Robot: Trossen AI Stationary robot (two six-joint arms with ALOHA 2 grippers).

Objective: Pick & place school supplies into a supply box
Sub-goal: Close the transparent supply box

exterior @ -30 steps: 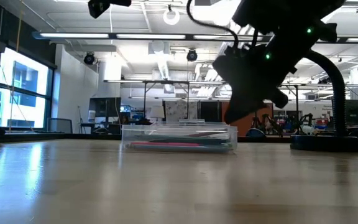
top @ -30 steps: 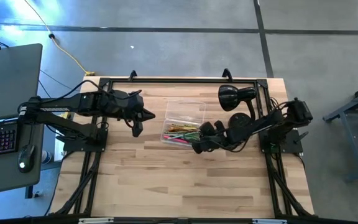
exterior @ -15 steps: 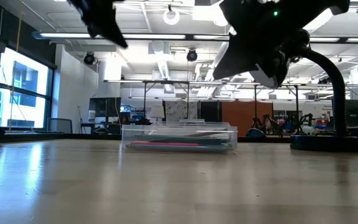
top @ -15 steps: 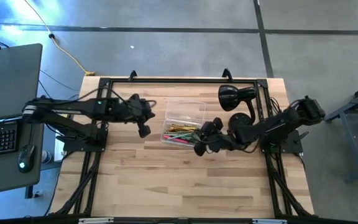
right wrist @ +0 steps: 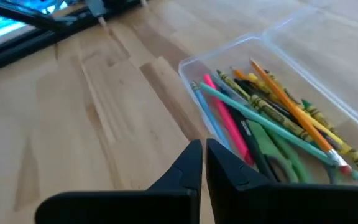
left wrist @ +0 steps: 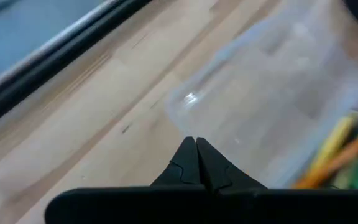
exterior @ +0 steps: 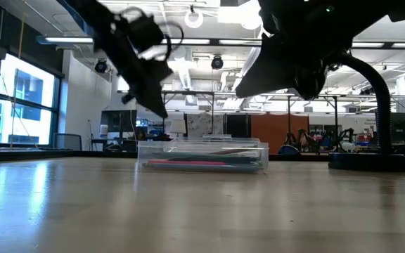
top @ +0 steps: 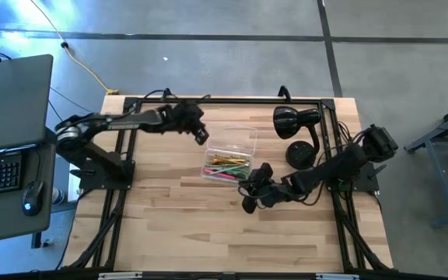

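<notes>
Right wrist view shows the right gripper [right wrist: 203, 163] with its jaws pressed together on nothing, hanging just beside a corner of the supply box [right wrist: 188, 65], where the school supplies [right wrist: 272, 127] lie in a heap inside: yellow, orange, pink and green pencils and green-handled scissors. The left gripper [left wrist: 196, 163] has its jaws likewise closed and empty by the left edge of the box's open, clear lid. From above, the box [top: 243, 132] sits mid-table between both arms, beside the black desk lamp [top: 294, 123].
</notes>
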